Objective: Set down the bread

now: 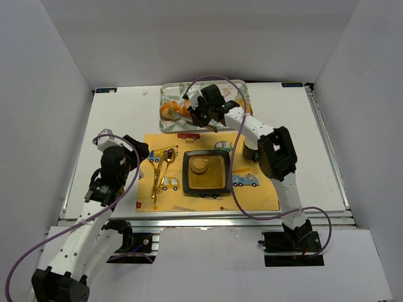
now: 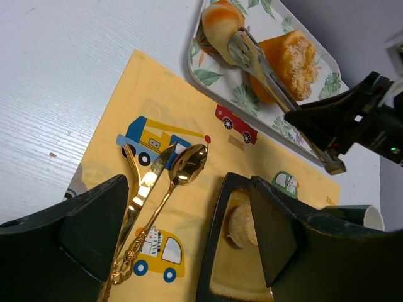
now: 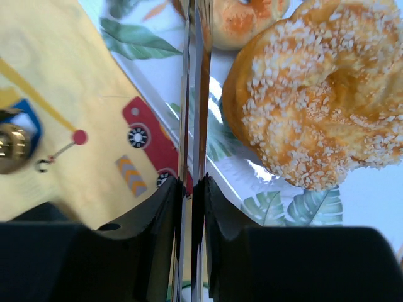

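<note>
A leaf-patterned tray [image 1: 236, 94] at the back holds a round bun [image 2: 220, 22] and a sesame bread [image 2: 291, 58]. My right gripper [image 1: 200, 117] is shut on metal tongs [image 2: 277, 88], seen edge-on in the right wrist view [image 3: 194, 94]. The tong tips rest on the round bun [image 1: 170, 112], with the sesame bread [image 3: 308, 94] just beside the blades. A black square plate [image 1: 217, 185] on the yellow placemat [image 1: 264, 195] holds one small bread [image 1: 199, 166]. My left gripper [image 1: 135, 154] is open and empty above the mat's left side [image 2: 187, 214].
A gold fork, knife and spoon [image 1: 160, 170] lie on the left of the placemat. A dark green cup [image 1: 250, 151] stands right of the plate, close to the right arm. White walls enclose the table on three sides.
</note>
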